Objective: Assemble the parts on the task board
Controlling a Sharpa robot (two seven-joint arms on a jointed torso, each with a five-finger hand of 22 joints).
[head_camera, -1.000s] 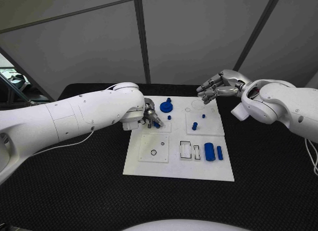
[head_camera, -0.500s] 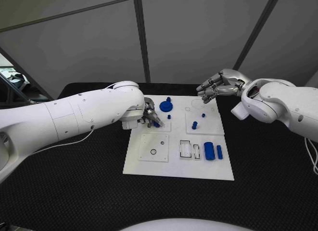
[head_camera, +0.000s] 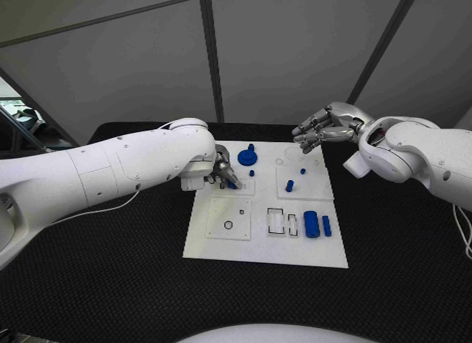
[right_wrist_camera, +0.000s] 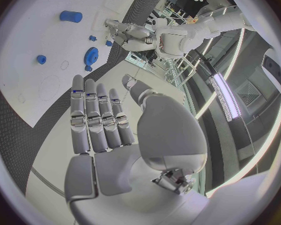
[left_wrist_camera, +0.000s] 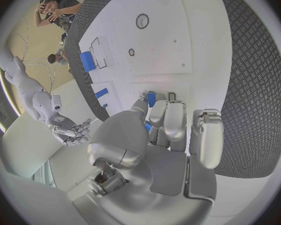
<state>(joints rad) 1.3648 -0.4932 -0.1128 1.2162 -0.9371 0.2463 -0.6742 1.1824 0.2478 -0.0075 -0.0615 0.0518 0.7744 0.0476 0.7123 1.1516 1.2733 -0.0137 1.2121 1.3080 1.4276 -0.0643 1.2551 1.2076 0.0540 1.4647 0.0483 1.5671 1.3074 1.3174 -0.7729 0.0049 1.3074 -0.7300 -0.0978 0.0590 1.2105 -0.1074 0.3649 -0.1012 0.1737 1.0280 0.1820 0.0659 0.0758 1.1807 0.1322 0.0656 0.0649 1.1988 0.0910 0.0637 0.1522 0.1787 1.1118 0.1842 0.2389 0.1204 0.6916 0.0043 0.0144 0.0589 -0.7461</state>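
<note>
Robotics lab test cell: black textured-mat desk [head_camera: 112, 286] fenced by grey partition panels [head_camera: 287, 57], white flat task board [head_camera: 265, 254] with small blue plastic parts [head_camera: 310, 224] laid out.

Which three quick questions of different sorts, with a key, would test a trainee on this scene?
1. True or false: the right robot hand holds a blue part.
2. Which robot hand is down at the task board? A) left B) right C) neither
3. Fill in: the large blue cylinder lies beside the ____ rectangular slots.

Key: 1 false, its fingers are apart and hold nothing. 2 A, the left robot hand pinches a small blue part. 3 empty.
</note>
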